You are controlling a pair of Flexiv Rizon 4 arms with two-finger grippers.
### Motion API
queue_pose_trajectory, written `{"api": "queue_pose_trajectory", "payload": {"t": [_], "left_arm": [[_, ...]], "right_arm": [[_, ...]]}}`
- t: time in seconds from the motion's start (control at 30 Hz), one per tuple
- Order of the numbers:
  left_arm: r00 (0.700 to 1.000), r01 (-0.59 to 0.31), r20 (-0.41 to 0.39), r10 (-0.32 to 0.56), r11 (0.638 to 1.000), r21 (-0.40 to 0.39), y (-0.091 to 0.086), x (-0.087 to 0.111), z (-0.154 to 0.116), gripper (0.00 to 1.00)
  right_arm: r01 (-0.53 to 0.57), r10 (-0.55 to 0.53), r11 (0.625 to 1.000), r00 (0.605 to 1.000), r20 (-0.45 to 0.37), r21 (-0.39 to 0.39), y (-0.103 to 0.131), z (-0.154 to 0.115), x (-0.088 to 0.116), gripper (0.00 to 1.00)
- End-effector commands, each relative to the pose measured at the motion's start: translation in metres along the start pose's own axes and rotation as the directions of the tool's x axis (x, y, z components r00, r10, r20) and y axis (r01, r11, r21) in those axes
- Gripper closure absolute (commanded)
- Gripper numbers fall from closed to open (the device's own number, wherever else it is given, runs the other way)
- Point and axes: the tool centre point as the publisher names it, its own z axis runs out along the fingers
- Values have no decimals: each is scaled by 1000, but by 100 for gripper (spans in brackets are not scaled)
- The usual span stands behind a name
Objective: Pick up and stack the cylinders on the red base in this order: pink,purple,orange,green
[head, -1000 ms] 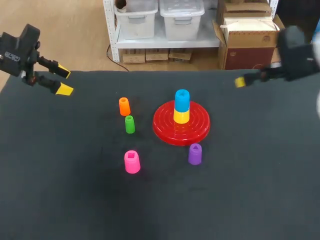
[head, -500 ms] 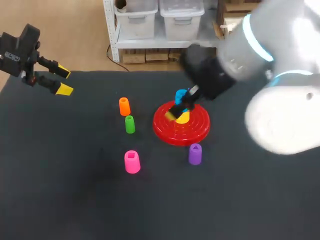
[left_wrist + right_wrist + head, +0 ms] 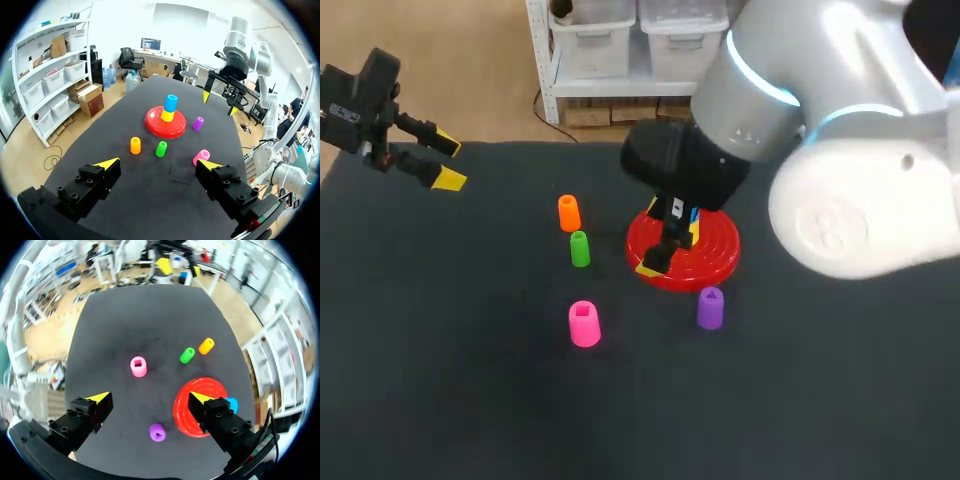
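The red base (image 3: 718,262) holds a yellow cylinder (image 3: 167,116) with a blue one (image 3: 171,102) on top; in the head view my right arm hides most of that stack. Left of the base stand the orange cylinder (image 3: 568,212) and the green cylinder (image 3: 579,248). The pink cylinder (image 3: 584,323) and the purple cylinder (image 3: 709,308) stand nearer the front. My right gripper (image 3: 660,240) hangs open and empty high over the base's left side, looking down on the pink cylinder (image 3: 138,366) and purple cylinder (image 3: 157,432). My left gripper (image 3: 446,162) is open and empty over the table's far left corner.
The black table (image 3: 470,400) has bare room at the front and on both sides of the pieces. My right arm's bulky body (image 3: 840,150) spans the far right part of the table above the surface.
My right arm has swung in from the far right edge to above the red base, its gripper still open. The left arm and all cylinders have stayed put.
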Motion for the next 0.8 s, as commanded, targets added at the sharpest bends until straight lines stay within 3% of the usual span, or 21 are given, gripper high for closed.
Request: {"api": "queue_pose_trajectory", "payload": {"t": [0.03,0.3,0.47,0.7,0.8], "left_arm": [[1000,-1,1,1,1000,-1,0,1,1,0],[1000,-1,1,1,1000,-1,0,1,1,0],[1000,-1,1,1,1000,-1,0,1,1,0],[1000,-1,1,1,1000,-1,0,1,1,0],[1000,-1,1,1,1000,-1,0,1,1,0]], "right_arm": [[158,-168,976,984,-54,-148,-7,-1,-6,0],[158,-168,976,984,-54,-148,-7,-1,-6,0],[216,-239,957,965,-105,-193,-6,11,-24,0],[306,-392,895,886,-247,-323,6,46,-46,0],[331,-436,873,858,-270,-358,13,58,-52,0]]}}
